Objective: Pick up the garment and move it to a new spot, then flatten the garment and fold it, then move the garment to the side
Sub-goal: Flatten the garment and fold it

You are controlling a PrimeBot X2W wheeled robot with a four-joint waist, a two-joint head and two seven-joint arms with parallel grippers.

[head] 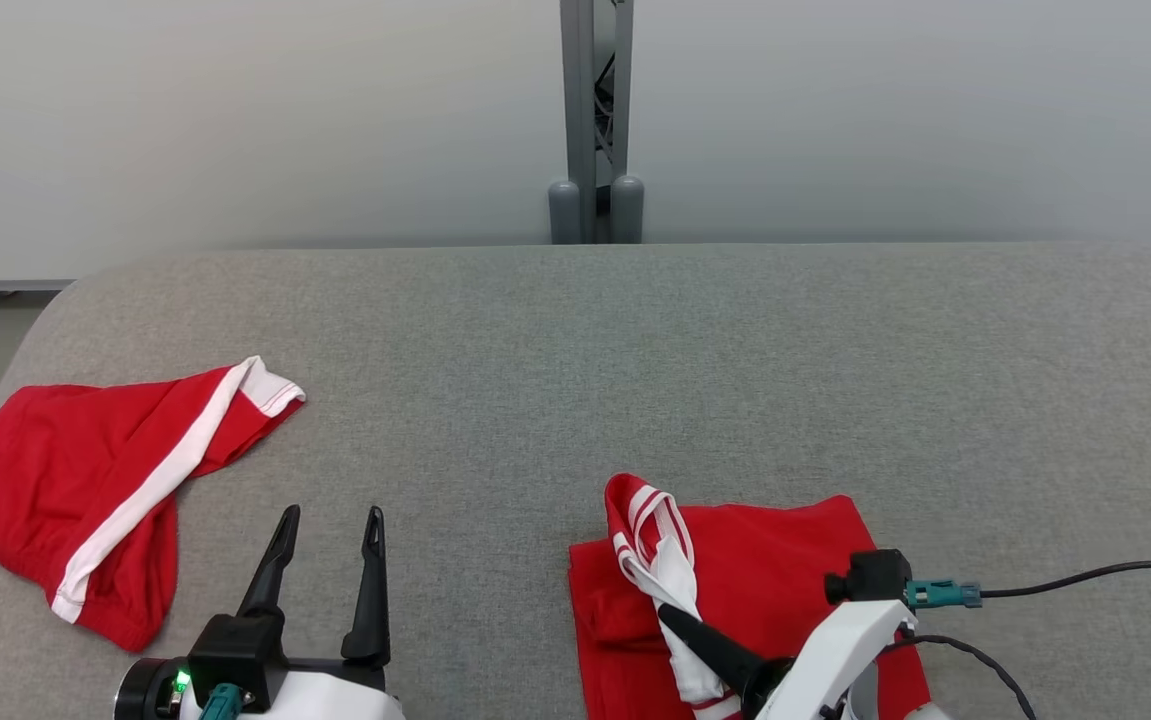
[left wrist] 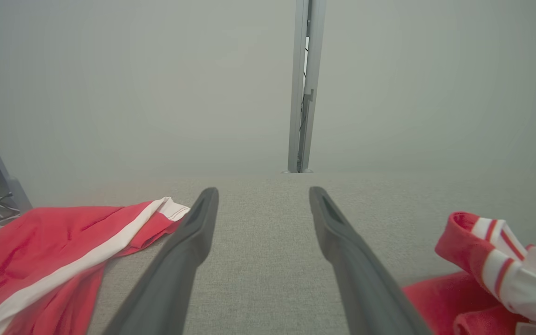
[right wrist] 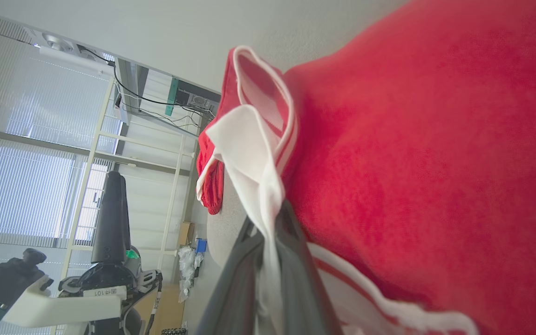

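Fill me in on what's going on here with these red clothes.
The robot's right claw is shut on the white striped band of a red garment lying at the near right of the grey surface. Its left claw is open and empty, above bare surface between the two garments. A second red garment with a white stripe lies crumpled at the left, touched by nothing.

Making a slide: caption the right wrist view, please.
Right gripper shut on the white trim of the red garment.
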